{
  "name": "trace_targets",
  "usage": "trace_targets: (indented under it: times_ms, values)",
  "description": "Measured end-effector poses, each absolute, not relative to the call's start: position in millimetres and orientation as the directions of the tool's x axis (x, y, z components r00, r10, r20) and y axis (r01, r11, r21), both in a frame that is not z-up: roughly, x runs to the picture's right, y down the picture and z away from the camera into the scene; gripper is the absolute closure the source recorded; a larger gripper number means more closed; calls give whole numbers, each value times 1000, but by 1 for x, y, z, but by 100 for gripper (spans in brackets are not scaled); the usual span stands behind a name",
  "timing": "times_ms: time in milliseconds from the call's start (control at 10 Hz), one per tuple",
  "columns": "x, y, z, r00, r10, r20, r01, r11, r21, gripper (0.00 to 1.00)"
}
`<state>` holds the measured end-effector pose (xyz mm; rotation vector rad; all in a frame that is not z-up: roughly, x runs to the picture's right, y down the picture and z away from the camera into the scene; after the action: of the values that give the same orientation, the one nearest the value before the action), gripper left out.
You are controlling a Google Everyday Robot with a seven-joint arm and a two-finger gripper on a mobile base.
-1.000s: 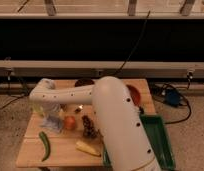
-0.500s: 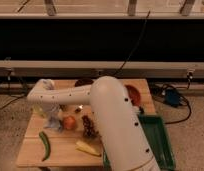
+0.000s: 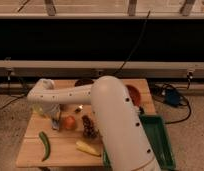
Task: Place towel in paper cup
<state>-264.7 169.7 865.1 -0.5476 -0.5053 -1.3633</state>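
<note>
My gripper (image 3: 56,121) hangs from the white arm (image 3: 70,95) and points down at the left part of the wooden table (image 3: 65,155), just left of an orange round fruit (image 3: 70,121). The arm's own pale wrist joint shows at the arm's bend at the table's back left. A pale yellow-green thing (image 3: 41,108) lies under the arm. I cannot make out a towel in the gripper.
A green pepper (image 3: 45,145) lies front left and a yellow item (image 3: 88,147) front middle. A dark cluster (image 3: 88,127) sits beside the fruit. A red bowl (image 3: 133,95) and a dark bowl (image 3: 84,81) stand at the back. A green tray (image 3: 160,142) is on the right.
The arm's bend has shifted slightly to the left. The gripper stays over nearly the same spot at the table's left.
</note>
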Motion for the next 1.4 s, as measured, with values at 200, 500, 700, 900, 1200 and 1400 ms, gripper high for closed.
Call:
trace_targets:
  times_ms: [200,500,700,900,1200,1400]
  values:
    - [-252,149,844,155,-757,635,987,149,-64,100]
    - [-235,103,792,155,-742,652,983,183,-25,100]
    - [-224,71,763,157,-734,660,978,209,0,100]
    - [-218,31,742,178,-742,647,966,256,27,100]
    - [-228,-10,753,235,-737,634,933,354,65,100]
    - [-228,-17,756,252,-732,633,923,379,71,100]
